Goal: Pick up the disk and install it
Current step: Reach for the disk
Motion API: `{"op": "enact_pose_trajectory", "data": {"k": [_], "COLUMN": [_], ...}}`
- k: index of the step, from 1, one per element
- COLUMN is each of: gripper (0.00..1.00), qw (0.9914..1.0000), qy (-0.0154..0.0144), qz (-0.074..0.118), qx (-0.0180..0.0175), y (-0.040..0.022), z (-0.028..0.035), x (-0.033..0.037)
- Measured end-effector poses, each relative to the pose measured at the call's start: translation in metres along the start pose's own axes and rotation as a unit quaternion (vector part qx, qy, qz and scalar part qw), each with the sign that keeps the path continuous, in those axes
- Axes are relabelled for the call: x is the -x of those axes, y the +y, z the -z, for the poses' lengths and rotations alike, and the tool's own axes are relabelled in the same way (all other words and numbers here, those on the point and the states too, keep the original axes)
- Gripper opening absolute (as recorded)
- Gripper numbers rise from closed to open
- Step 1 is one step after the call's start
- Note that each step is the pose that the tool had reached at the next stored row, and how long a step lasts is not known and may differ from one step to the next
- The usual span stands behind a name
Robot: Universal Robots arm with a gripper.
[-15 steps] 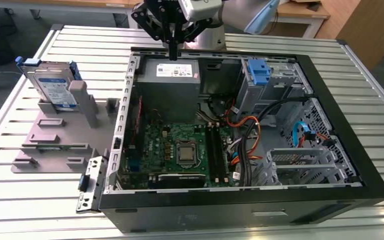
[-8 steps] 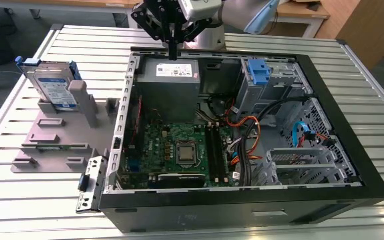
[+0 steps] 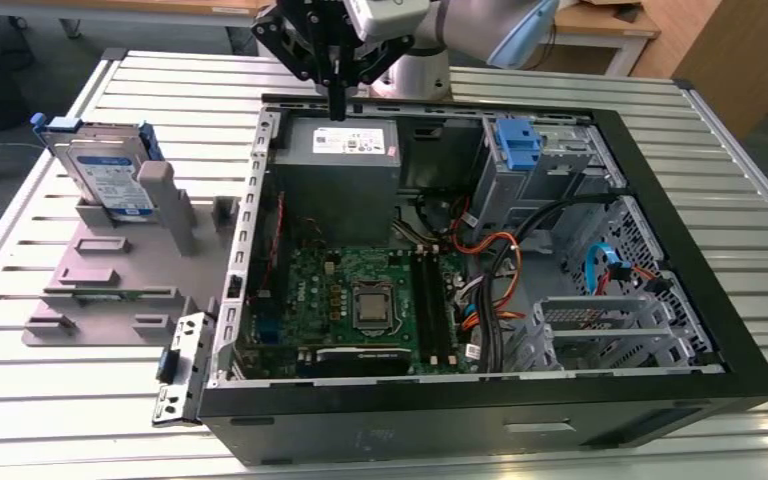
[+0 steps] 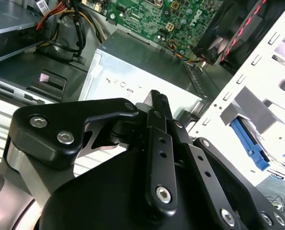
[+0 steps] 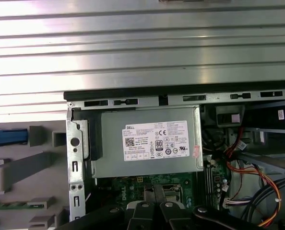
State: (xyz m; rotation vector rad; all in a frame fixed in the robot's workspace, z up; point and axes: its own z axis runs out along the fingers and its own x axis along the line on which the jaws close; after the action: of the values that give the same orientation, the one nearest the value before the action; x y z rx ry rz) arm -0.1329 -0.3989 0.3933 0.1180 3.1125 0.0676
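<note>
Nearest to the exterior camera is the black front edge of the open computer case (image 3: 491, 410), which lies on its side on a slatted metal desk (image 3: 131, 75). Inside it I see the green motherboard (image 3: 357, 300), a bundle of orange and black cables (image 3: 498, 265) and, at the far end, the grey power supply box (image 3: 341, 145) with a white sticker. A bare blue plastic bracket (image 3: 518, 145) stands in the far corner, toward the exterior view's right.

The gripper (image 3: 337, 108) hangs just above the far wall of the case, over the power supply box, and points downward. Its two black fingers (image 4: 157, 103) are pressed together with no gap that I can see, and they hold nothing. In the first wrist view the fingertips (image 5: 154, 190) appear over the motherboard, just beside the edge of the power supply box.

The disk (image 3: 107, 175) is outside the case, at the exterior view's left. It stands almost upright, a little tilted, in a slot of a grey holder (image 3: 104, 290) on the desk, well apart from the gripper.
</note>
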Motion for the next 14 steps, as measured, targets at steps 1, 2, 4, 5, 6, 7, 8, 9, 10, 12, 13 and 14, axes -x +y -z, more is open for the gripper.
{"op": "enact_pose_trajectory", "data": {"k": [1, 2, 4, 5, 6, 7, 8, 9, 10, 12, 13, 14], "gripper": [0.11, 0.11, 0.11, 0.11, 0.11, 0.11, 0.11, 0.11, 0.11, 0.11, 0.11, 0.11], "qw": [1.00000, 1.00000, 1.00000, 1.00000, 1.00000, 1.00000, 1.00000, 1.00000, 1.00000, 1.00000, 1.00000, 1.00000], "qy": [0.0000, 0.0000, -0.0001, 0.0000, 0.0000, 0.0000, 0.0000, 0.0000, 0.0000, 0.0000, 0.0000, 0.0000], "qz": [0.000, 0.000, 0.000, 0.000, 0.000, 0.000, 0.000, 0.000, 0.000, 0.000, 0.000, 0.000], "qx": [0.0000, 0.0000, 0.0001, 0.0000, 0.0000, 0.0000, 0.0000, 0.0000, 0.0000, 0.0000, 0.0000, 0.0000], "y": [-0.0001, -0.0002, -0.0002, -0.0002, -0.0002, -0.0003, -0.0003, -0.0003, -0.0003, -0.0003, -0.0003, -0.0003], "z": [0.0000, 0.0000, 0.0000, 0.0000, 0.0001, 0.0001, 0.0001, 0.0001, 0.0001, 0.0001, 0.0001, 0.0001], "x": [-0.0013, -0.0024, -0.0037, -0.0037, -0.0037, -0.0039, -0.0040, -0.0040, -0.0040, -0.0041, -0.0041, -0.0041]}}
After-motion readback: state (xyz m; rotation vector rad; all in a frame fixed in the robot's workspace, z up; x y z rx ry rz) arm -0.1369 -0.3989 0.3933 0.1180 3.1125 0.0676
